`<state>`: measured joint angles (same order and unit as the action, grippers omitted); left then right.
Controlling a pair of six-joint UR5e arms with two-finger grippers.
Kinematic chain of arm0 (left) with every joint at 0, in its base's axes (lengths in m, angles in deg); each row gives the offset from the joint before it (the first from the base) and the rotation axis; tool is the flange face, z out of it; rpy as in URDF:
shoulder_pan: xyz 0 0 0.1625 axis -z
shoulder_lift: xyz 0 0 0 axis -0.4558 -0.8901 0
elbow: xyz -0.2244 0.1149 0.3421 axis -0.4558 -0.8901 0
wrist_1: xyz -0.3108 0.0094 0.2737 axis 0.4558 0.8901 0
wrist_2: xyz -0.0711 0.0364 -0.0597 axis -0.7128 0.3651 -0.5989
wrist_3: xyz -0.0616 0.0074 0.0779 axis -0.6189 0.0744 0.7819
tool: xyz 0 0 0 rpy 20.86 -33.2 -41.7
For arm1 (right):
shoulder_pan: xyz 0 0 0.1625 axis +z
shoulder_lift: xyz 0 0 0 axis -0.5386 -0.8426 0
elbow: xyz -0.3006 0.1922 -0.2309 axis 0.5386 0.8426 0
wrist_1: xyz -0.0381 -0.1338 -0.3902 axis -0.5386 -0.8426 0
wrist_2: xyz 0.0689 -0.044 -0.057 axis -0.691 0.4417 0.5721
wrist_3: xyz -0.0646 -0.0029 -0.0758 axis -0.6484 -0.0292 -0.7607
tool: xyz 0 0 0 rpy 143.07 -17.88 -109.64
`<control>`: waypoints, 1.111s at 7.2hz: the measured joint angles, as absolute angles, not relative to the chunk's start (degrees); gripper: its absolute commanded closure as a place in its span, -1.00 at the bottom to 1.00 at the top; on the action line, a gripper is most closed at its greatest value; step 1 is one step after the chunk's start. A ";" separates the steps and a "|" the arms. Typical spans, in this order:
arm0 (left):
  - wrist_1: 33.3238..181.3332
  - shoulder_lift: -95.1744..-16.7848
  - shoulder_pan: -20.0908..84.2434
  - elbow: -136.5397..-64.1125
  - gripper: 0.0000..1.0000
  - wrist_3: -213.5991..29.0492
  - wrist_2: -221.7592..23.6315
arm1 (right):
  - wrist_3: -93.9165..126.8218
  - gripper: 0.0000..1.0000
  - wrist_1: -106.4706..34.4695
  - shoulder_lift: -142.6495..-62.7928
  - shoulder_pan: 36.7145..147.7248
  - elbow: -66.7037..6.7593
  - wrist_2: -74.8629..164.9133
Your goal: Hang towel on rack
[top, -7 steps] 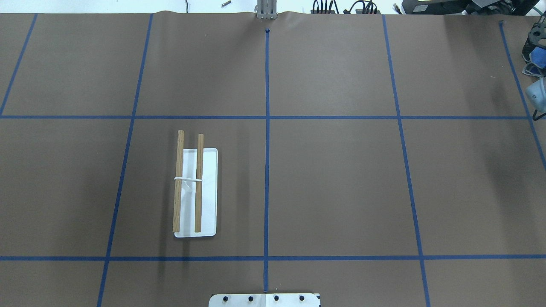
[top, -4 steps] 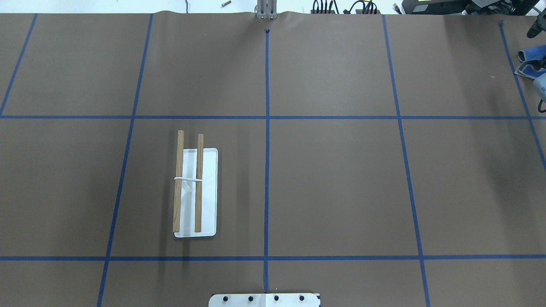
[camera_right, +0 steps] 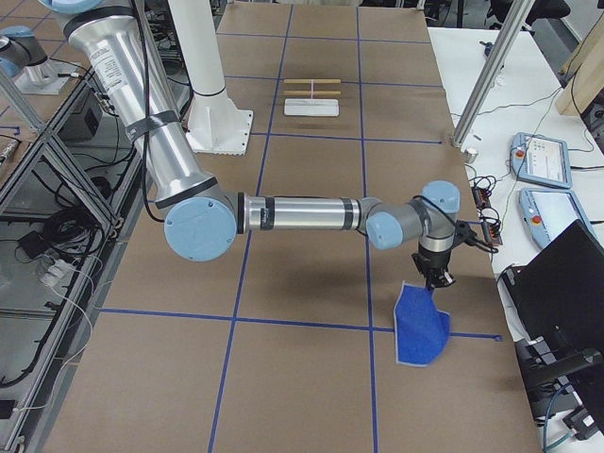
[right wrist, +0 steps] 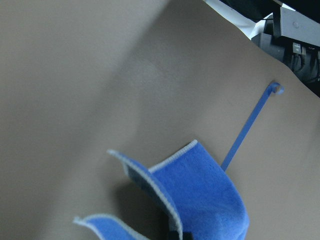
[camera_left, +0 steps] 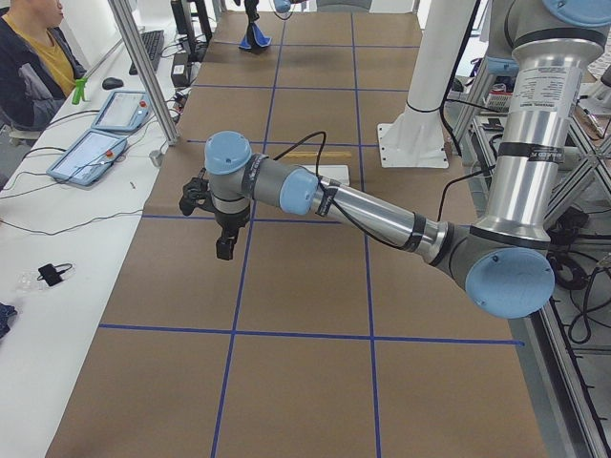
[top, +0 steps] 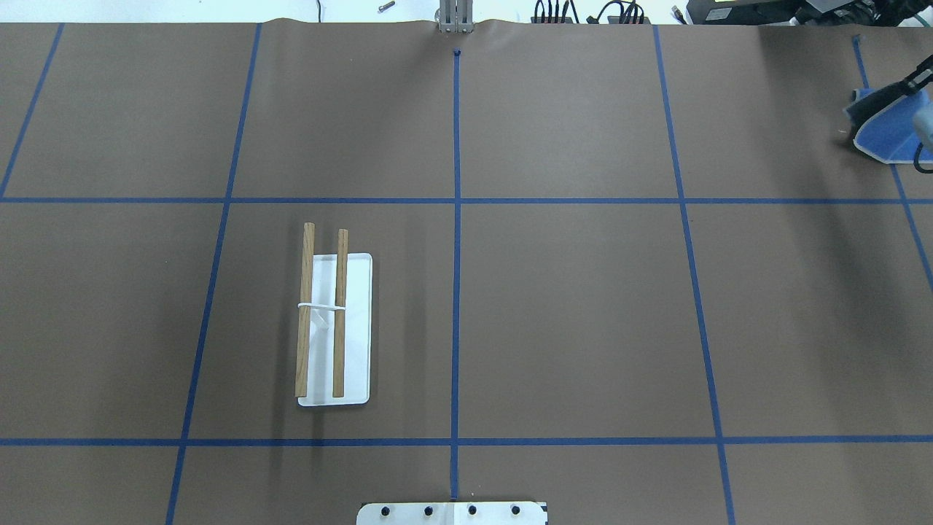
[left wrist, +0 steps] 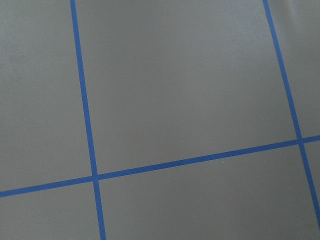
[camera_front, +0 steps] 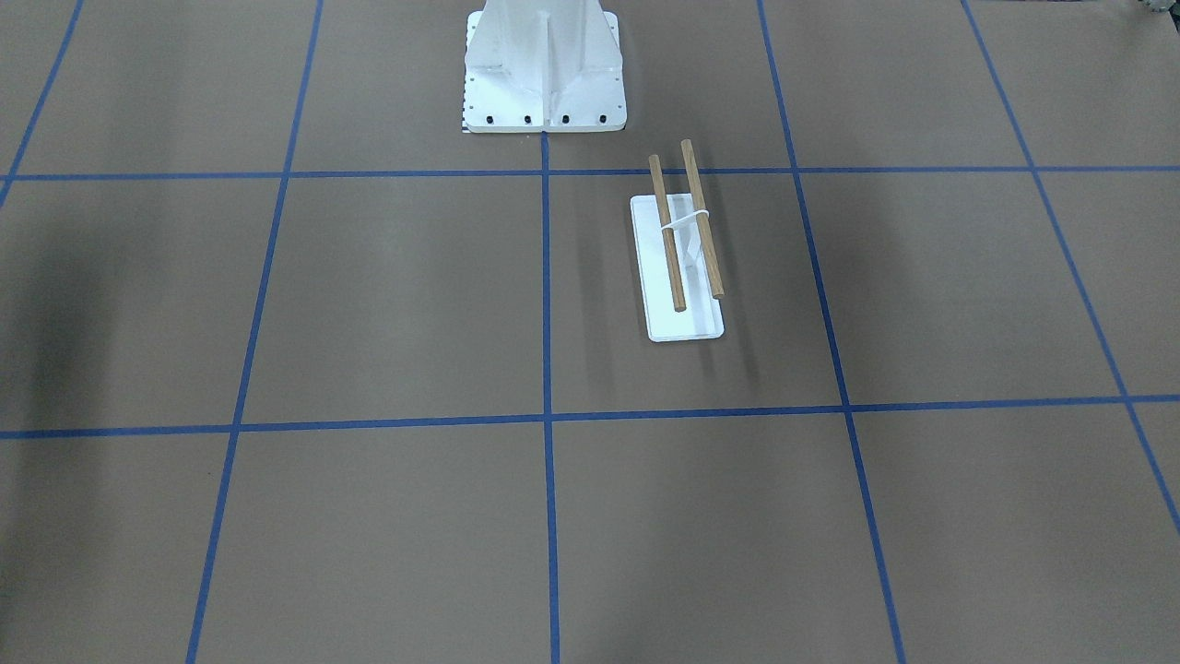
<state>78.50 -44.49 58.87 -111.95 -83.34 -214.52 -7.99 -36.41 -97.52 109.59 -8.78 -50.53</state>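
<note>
The right fingers [camera_right: 437, 276] pinch the towel [camera_right: 420, 337] by a corner — lift high, carry left, drape across both rack [top: 340, 328] dowels; left fingers [camera_left: 223, 250] — gap cannot be told.

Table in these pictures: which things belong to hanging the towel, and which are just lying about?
Part of the job:
- the towel, gripped by the right gripper
- the rack, nothing on it yet

Just there:
- white pedestal
- blue tape lines
- control tablets on the side bench
</note>
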 measured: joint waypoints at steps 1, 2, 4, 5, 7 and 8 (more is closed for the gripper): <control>78.54 -44.81 58.79 -112.02 -0.96 -83.89 -214.54 | -3.05 1.00 -46.31 -97.25 107.86 -18.10 -50.79; 79.63 -45.60 58.50 -112.09 -0.96 -86.85 -214.57 | 3.19 1.00 -54.39 -96.85 105.30 -26.53 -50.85; 88.28 -47.43 54.34 -111.96 -0.96 -103.45 -214.61 | 17.75 1.00 -62.40 -96.17 98.81 -39.13 -50.85; 93.68 -48.68 51.10 -111.65 -0.96 -114.68 -214.58 | 23.19 1.00 -64.10 -95.46 95.78 -43.42 -50.69; 98.92 -54.17 44.96 -111.30 -0.96 -138.27 -214.56 | 30.65 1.00 -67.96 -91.61 90.99 -49.52 -49.42; 99.56 -57.92 41.13 -111.30 -0.96 -150.79 -214.54 | 33.46 1.00 -69.40 -89.01 88.31 -51.44 -47.38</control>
<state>99.56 -57.92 41.13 -111.30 -150.79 -214.54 33.46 -69.40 -89.01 88.31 -51.44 -47.38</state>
